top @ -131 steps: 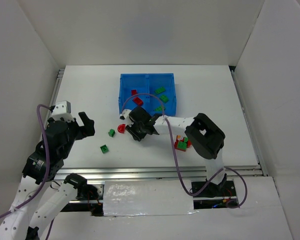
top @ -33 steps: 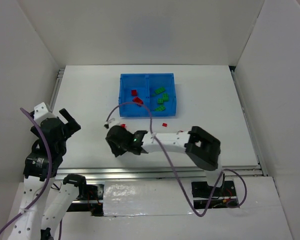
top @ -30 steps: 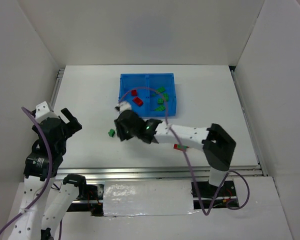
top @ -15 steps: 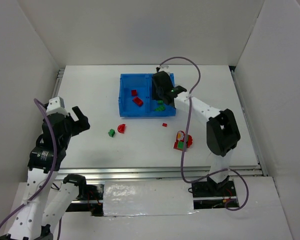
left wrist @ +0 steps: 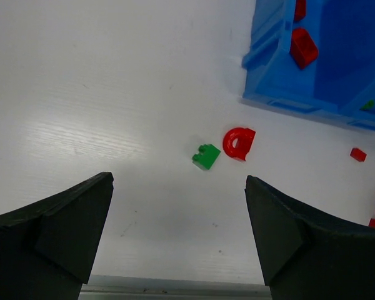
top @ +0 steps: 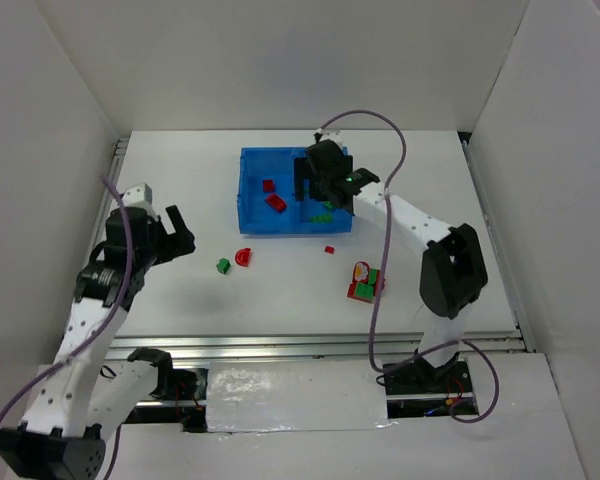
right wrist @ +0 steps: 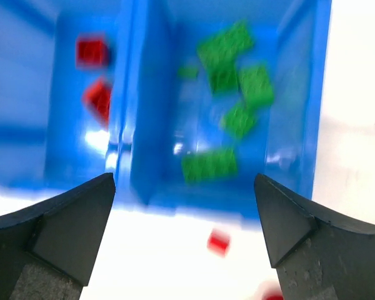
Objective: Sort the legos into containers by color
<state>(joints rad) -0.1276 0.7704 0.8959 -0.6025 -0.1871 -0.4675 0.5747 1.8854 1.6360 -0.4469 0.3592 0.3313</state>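
Observation:
The blue tray (top: 280,153) sits at the table's far middle. Its left compartment holds two red legos (top: 277,202), its right one several green legos (top: 323,211). My right gripper (top: 318,188) hovers open above the divider and right compartment, nothing between its fingers. The right wrist view is blurred and shows green bricks (right wrist: 209,164) and red bricks (right wrist: 99,97) in the tray (right wrist: 294,125). On the table lie a green brick (top: 223,265), a red curved piece (top: 244,257), a small red brick (top: 329,249) and a joined red-green cluster (top: 365,285). My left gripper (top: 177,230) hangs open left of them.
White walls enclose the table on three sides. The left wrist view shows the green brick (left wrist: 206,156) and the red curved piece (left wrist: 239,142) ahead of the open left gripper (left wrist: 178,244), the tray (left wrist: 269,75) at upper right, and the table's near edge at the bottom.
My right gripper's jaws have opened wide above the tray's right compartment. The left arm has shifted slightly down.

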